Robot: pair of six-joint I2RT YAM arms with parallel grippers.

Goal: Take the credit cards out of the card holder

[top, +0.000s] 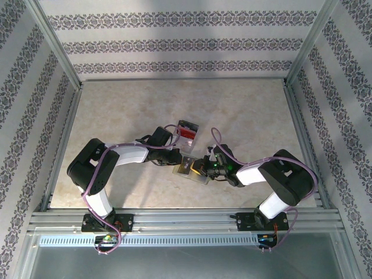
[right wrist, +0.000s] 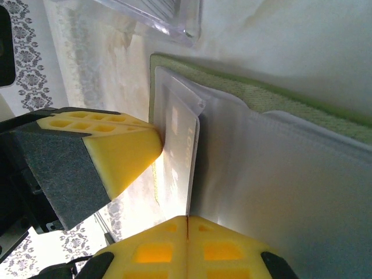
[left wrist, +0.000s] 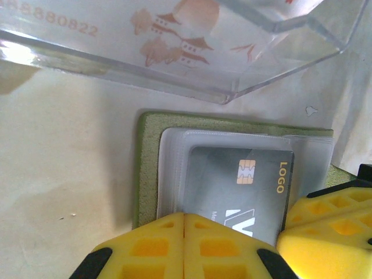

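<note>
My left gripper (left wrist: 185,247) is closed, pressing the near edge of the card holder (left wrist: 148,168). My right gripper (right wrist: 187,235) is closed at the sleeve (right wrist: 279,174), perhaps nipping plastic, not the grey card (left wrist: 232,186). If I pull, the holder may drag towards the clear box (left wrist: 174,64).

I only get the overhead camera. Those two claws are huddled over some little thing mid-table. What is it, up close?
Observer: The left wrist camera shows the card holder lying open, green outside, with a dark grey credit card inside a clear sleeve.
Operator: Is that card out yet?
Observer: No. It sits in the sleeve, with its gold chip and the word LOGO facing up.
Operator: Are the claws open?
Observer: Both are closed. The left claw covers one end of the card, and the right claw is at a sleeve's edge.
</note>
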